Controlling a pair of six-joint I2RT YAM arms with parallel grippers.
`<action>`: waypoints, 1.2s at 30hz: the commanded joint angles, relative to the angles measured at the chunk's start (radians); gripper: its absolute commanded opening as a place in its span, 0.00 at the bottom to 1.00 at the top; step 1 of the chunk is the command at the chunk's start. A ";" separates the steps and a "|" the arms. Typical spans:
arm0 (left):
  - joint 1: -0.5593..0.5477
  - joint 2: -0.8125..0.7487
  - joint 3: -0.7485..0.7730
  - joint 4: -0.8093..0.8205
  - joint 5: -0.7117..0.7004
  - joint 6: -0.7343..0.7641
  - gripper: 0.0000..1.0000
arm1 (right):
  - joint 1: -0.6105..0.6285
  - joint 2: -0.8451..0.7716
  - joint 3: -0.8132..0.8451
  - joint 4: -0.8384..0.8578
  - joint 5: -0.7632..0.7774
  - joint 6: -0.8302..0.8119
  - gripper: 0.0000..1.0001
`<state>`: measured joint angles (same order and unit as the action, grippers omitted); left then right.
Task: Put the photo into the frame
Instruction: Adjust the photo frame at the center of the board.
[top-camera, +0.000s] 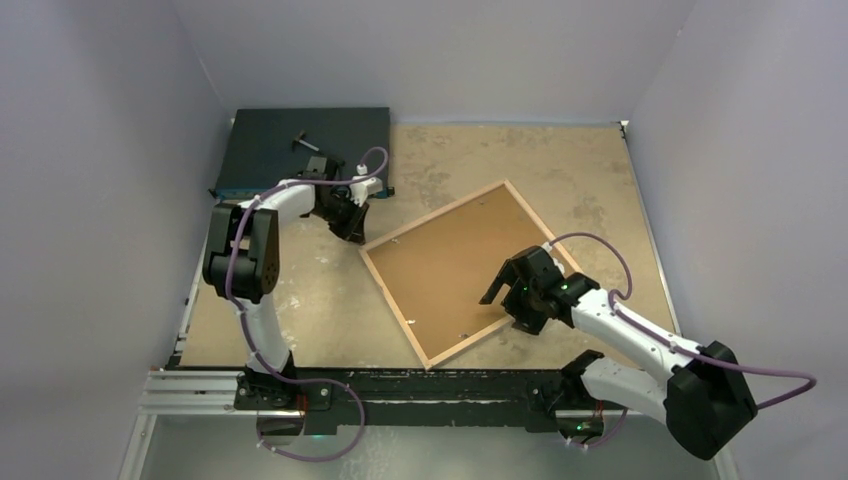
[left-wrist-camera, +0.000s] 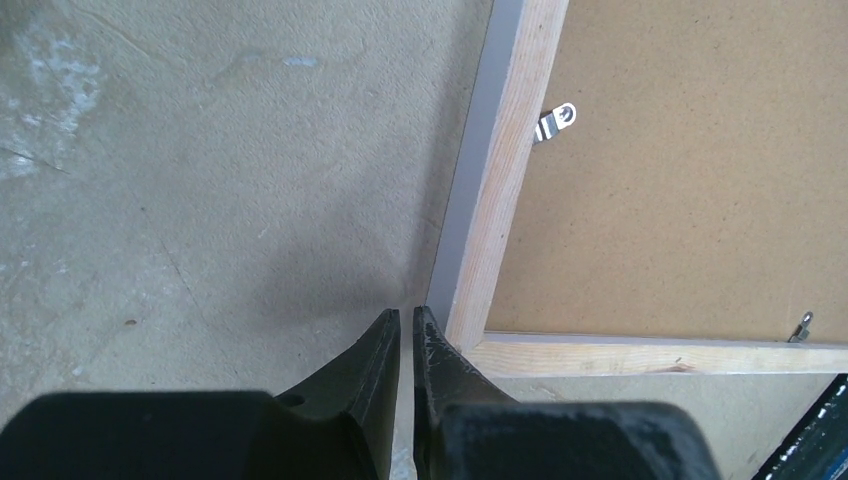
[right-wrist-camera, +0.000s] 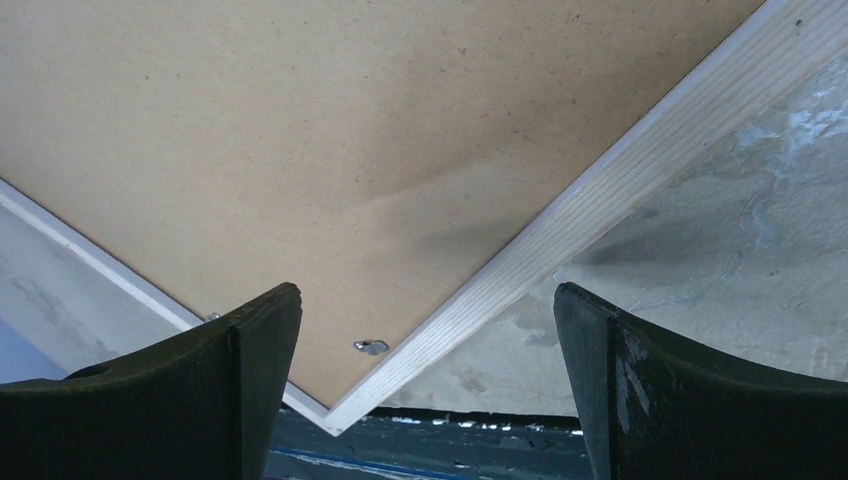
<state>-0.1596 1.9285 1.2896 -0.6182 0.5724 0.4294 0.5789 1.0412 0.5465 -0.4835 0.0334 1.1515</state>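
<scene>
Overhead: the frame (top-camera: 432, 217) lies back-up on the worktop (top-camera: 590, 165) with the backing board (top-camera: 465, 275) in place. The photo is not visible, perhaps beneath the board.
Left wrist: the left claw (left-wrist-camera: 405, 318), tips pressed together, sits just outside the frame's corner, likely bracing it.
Right wrist: the right claw (right-wrist-camera: 428, 292), spread wide, hovers above the frame's board near a clip (right-wrist-camera: 370, 347), probably to turn it.

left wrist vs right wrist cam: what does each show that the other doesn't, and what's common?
Left wrist only: the left gripper, shut, beside the outer edge of the frame near one corner, plus a metal hanger clip on the inner edge.
Right wrist only: the right gripper, open, above one side of the frame, with a small metal tab just inside it.
Both: the frame lying back up with the brown backing board seated in it, on the tan table.
</scene>
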 joint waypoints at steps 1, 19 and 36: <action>-0.017 0.011 -0.026 0.041 0.026 0.007 0.08 | -0.007 0.008 -0.038 0.047 0.016 0.017 0.99; -0.212 -0.013 -0.106 0.041 -0.008 0.027 0.05 | -0.364 0.388 0.238 0.300 0.095 -0.279 0.99; -0.385 0.036 0.026 -0.078 0.066 -0.004 0.08 | -0.507 0.654 0.672 0.243 0.109 -0.421 0.99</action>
<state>-0.5365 1.9812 1.3067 -0.6334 0.6086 0.4248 0.0502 1.7420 1.0935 -0.1925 0.1081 0.7715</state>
